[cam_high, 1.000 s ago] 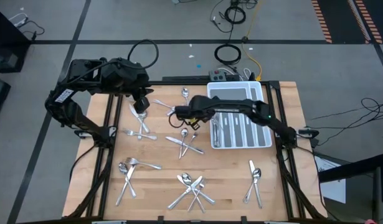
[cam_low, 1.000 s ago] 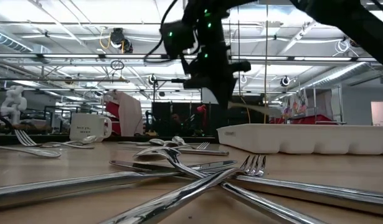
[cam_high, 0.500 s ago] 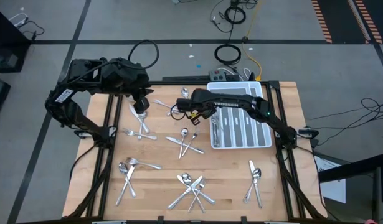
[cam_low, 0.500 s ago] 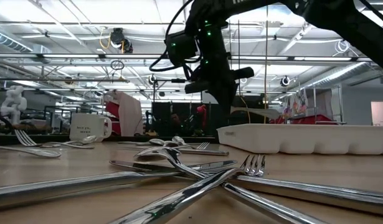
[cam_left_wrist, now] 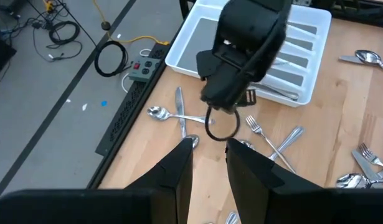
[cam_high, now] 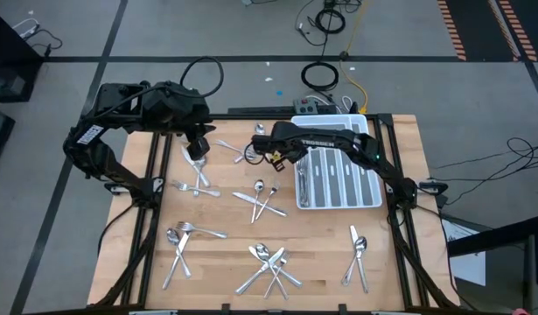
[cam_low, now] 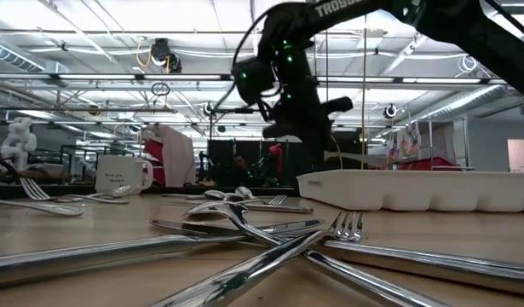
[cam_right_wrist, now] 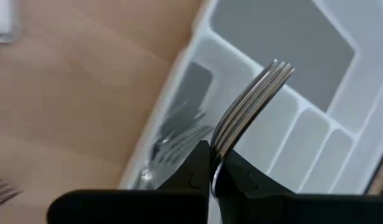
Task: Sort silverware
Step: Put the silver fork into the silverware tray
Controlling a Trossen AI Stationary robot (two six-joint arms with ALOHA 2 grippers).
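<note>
Your right gripper (cam_right_wrist: 211, 163) is clamped on a fork (cam_right_wrist: 244, 112) — its tines stick out past the dark fingers, over the white divided tray (cam_right_wrist: 284, 134). From above, that gripper (cam_high: 270, 152) hangs just off the tray's (cam_high: 373, 197) left rim, near the table's (cam_high: 225, 249) far edge; in the level view it (cam_low: 317, 136) sits clear above the tray (cam_low: 415, 189).

Your left gripper (cam_left_wrist: 208, 158) has its fingers set a little apart with nothing between them. It (cam_high: 196, 149) hovers over the table's far left part, above a small pile of silverware (cam_high: 199, 175).

The rest of the silverware lies in loose heaps on the wood — a crossed trio (cam_high: 264, 199) at the middle, a group (cam_high: 269, 262) by the near edge, another (cam_high: 181, 241) toward the near left corner, and one (cam_high: 358, 254) toward the near right corner. A few pieces (cam_high: 334, 179) already rest in the tray's compartments.

A white mug (cam_low: 123, 174) stands beyond the table in the level view.
</note>
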